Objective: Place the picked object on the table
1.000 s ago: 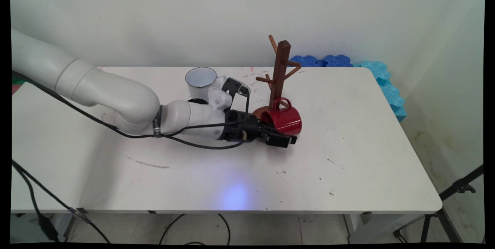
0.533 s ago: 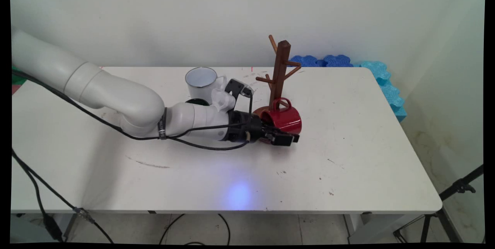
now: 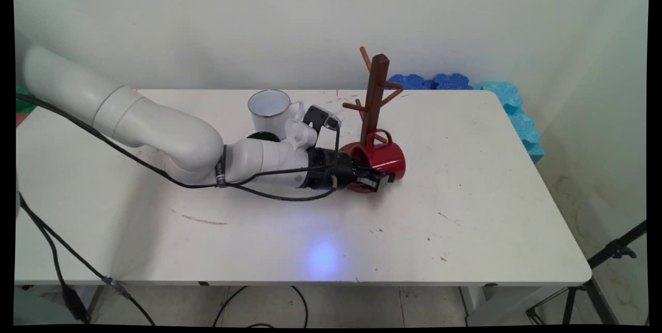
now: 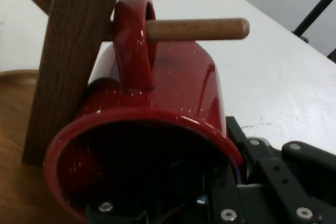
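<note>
1. Our gripper [image 3: 373, 182] pinches the red mug's [image 3: 382, 160] rim, one finger inside.
2. Mug lies sideways, handle [image 4: 134, 40] hooked over a mug tree [image 3: 373, 100] peg [image 4: 197, 29].
3. White enamel mug [image 3: 270, 110] sits at the tree's 9 o'clock, apart.

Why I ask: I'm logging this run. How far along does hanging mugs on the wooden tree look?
Done, apparently: the red mug's handle is looped over a peg of the mug tree. In hand: the gripper is at that mug's rim, low beside the tree's base. Left, if both belong there: the white mug stands on the table, on no peg.
</note>
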`<state>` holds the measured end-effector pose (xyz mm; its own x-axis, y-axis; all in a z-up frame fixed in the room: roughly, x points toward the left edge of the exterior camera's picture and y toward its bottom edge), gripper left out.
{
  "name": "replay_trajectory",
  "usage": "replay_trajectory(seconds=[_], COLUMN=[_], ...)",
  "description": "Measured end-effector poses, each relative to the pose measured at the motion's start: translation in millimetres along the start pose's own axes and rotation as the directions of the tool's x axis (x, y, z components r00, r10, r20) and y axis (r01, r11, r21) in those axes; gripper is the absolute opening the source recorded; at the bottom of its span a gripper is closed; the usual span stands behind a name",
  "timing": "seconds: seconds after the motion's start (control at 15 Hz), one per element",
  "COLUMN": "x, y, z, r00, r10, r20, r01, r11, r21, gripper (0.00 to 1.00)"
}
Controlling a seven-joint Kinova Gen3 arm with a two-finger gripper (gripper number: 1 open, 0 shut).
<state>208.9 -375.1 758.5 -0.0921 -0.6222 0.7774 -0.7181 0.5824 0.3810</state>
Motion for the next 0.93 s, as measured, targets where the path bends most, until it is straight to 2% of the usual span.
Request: replay_trajectory(seconds=[0.27,0.93], x=[1.4,10.9], y=[3.0,29.2], z=[-1.1,-18.3], r00=[1.0,0.999], r10=[0.003,0.027], r20=[-0.009,-0.041], r01=[-0.003,-0.03], r11=[1.0,0.997], r21=[-0.007,-0.073], gripper=[0.0,0.0])
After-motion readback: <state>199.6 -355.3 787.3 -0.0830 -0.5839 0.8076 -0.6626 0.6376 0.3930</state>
